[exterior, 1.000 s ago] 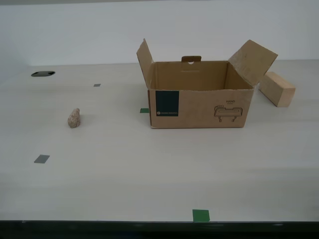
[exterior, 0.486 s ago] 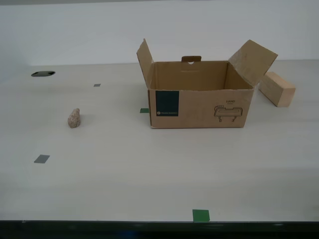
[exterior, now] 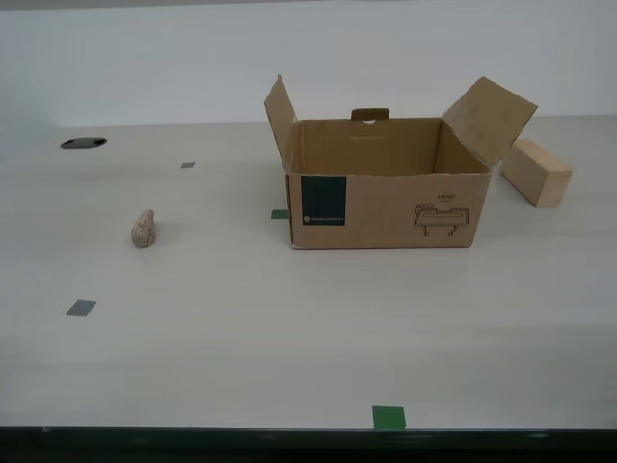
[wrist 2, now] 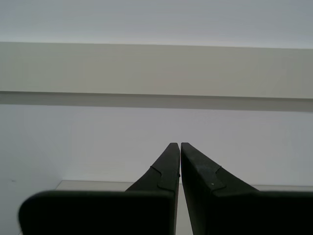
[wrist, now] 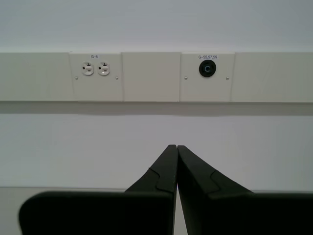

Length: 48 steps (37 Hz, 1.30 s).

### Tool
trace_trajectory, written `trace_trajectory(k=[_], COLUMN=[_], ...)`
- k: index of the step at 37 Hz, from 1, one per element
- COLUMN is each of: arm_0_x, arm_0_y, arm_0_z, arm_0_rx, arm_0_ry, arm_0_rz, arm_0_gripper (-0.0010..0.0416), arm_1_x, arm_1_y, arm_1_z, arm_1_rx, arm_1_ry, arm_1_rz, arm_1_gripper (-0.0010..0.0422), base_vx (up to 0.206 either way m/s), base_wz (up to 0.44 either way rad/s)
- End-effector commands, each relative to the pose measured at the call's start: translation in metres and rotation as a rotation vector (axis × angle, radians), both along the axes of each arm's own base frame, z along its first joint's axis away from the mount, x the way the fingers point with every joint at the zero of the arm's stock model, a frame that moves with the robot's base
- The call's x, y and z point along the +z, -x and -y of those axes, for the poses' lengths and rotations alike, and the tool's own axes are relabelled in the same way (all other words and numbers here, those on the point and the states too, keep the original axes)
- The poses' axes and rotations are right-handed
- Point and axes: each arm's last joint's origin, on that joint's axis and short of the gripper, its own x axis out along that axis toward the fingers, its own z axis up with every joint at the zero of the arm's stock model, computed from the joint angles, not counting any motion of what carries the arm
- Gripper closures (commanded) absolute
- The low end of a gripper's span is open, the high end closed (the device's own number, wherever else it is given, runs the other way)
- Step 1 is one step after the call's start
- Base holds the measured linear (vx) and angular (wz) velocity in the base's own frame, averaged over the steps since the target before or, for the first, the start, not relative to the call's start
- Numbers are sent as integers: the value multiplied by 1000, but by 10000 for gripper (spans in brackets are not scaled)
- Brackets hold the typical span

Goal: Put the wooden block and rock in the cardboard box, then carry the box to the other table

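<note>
The cardboard box [exterior: 386, 207] stands open on the beige table, flaps raised, blue label and line drawing on its front. The wooden block [exterior: 536, 171] lies on the table just behind the box's flap, toward the exterior view's right. The rock [exterior: 144, 229] sits alone on the table toward the exterior view's left. Neither arm shows in the exterior view. My first gripper [wrist: 176, 147] is shut with nothing in it and faces a wall. My second gripper [wrist 2: 179, 144] is also shut and empty, facing a bare wall. The other table is out of view.
Small grey squares [exterior: 81, 308] and green squares [exterior: 388, 417] mark the tabletop. A dark oval hole [exterior: 83, 143] lies at the far side toward the exterior view's left. The first wrist view shows wall outlets [wrist: 95, 69] and a round black socket [wrist: 207, 69].
</note>
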Motion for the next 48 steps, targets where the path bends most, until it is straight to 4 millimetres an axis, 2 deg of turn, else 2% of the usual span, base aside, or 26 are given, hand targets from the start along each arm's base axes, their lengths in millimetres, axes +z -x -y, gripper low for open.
trace_trajectory(k=[1,37,41,48], arm_0_x=[1,3,6,24], arm_0_y=[0,2,2,-3], arm_0_z=[0,0,0,0], arm_0_rx=[-1,-1,-1,-1], arm_0_ry=[-1,0,0,0], arm_0_rz=[5,16,13,-75], arm_0_gripper=[406,406,406,406], arm_1_x=[1,1,1,3], arm_1_y=[0,0,0,2], arm_1_z=[0,0,0,0], arm_1_rx=[-2,-3,-3,-6], arm_1_ry=[-2,2,2,16], arm_1_rz=[6,7,6,9], arm_1_gripper=[412,412,412,412], base_vx=[0,0,0,0], base_wz=[0,0,0,0])
